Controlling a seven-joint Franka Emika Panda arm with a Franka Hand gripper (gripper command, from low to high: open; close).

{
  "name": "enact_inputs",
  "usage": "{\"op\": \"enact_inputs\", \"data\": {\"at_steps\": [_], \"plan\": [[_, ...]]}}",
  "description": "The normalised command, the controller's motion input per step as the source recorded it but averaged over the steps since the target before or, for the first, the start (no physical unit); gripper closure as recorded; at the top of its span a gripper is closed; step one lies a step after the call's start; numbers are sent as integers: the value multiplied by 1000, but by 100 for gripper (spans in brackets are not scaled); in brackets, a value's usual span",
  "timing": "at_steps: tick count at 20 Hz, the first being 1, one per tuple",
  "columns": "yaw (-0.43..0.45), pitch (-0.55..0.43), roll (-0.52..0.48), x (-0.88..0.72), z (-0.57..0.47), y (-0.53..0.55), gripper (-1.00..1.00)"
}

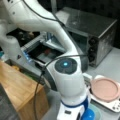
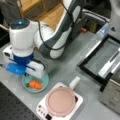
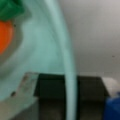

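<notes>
Item, left: the white-and-blue two-fingered claw (image 2: 26,75) on the white Franka arm (image 2: 50,37), lowered over the near left edge of the shallow pale-green round dish (image 2: 45,81) in a front view. In the wrist view the dish's thin rim (image 3: 68,62) runs upright between the two dark fingers (image 3: 51,87), one to each side of it, which suggests the claw straddles the rim; the fingers are closed on it. Item, inside the dish, just beside the claw: an orange toy carrot with green top (image 2: 35,84), lying loose on the dish floor, not gripped. Item, right of the claw, near but apart from the dish: a round pink flat-lidded pan (image 2: 61,101) with a pale handle, seated on a white countertop cooker with buttons (image 2: 42,111), resting flat as its base allows. Item, far right and beyond the claw: a steel toaster oven (image 2: 112,97) with its dark glass door (image 2: 100,58) dropped open onto the grey tabletop (image 2: 65,67).
</notes>
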Motion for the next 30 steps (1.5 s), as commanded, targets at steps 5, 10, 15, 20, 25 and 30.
{"op": "enact_inputs", "data": {"at_steps": [5,10,15,20,25,30], "plan": [[139,101,-42,104,64,-39,-100],[140,108,-46,122,89,-43,-100],[134,116,-61,141,122,-32,-100],[93,156,-51,98,300,23,-100],[-45,227,8,-42,532,210,-100],[-231,228,13,-151,428,458,-100]]}}
